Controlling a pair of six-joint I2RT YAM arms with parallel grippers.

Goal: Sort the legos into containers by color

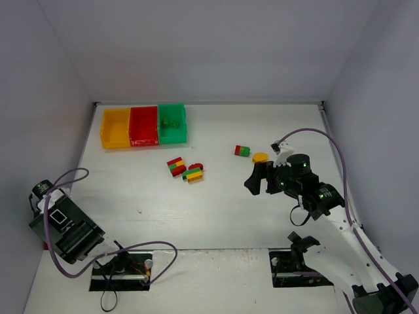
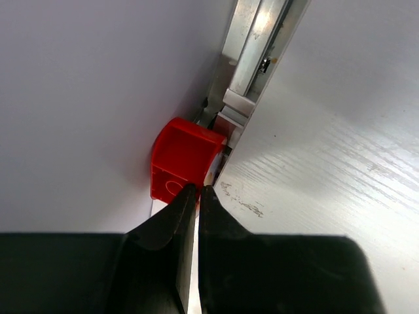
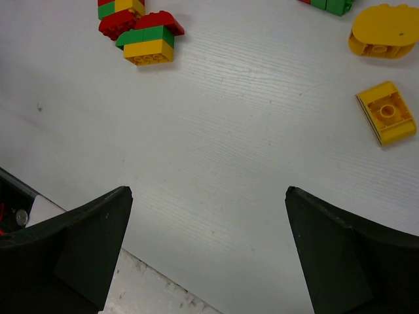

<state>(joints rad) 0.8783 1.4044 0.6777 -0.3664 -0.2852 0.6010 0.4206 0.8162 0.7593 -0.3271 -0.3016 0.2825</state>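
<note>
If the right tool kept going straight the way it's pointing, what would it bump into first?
Probably just the table. The open right tool aims at a bare patch between the red-green-yellow clump and the flat yellow brick, though depth is hard to judge.

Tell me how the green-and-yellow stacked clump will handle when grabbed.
The clump looks like rigid plastic, so it probably won't flex. Its coloured layers are only stacked, so a pull may split them. Blocky and lying flat on the table, it should slide, not roll.
</note>
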